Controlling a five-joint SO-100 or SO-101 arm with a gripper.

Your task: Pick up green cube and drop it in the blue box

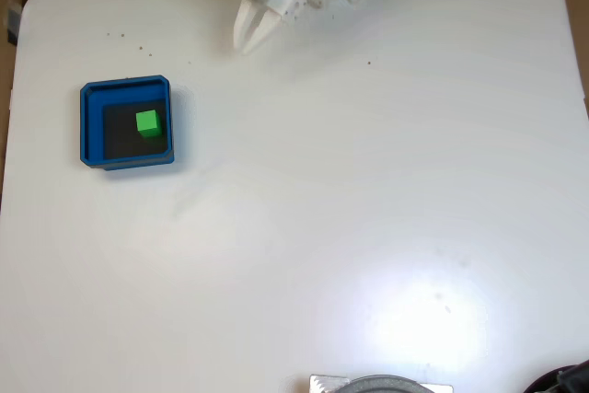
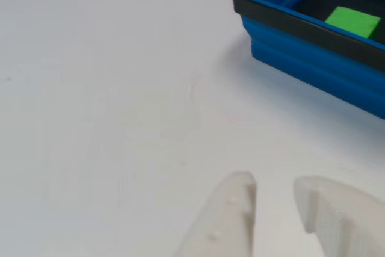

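Green cube [image 1: 147,122] on blue box's [image 1: 90,126] dark floor; white hand [image 1: 250,41] slightly apart, empty.

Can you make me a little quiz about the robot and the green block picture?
1. True or false: the green cube sits inside the blue box.
2. What is the gripper holding? A) the cube B) the box C) nothing
3. Fill in: in the fixed view, the blue box rests near the ____ edge of the white table.

Key
1. True. It rests on the box's dark floor, also seen in the other view.
2. C. There is a small gap between the fingers, with nothing in it, and the gripper is away from the box.
3. Left.
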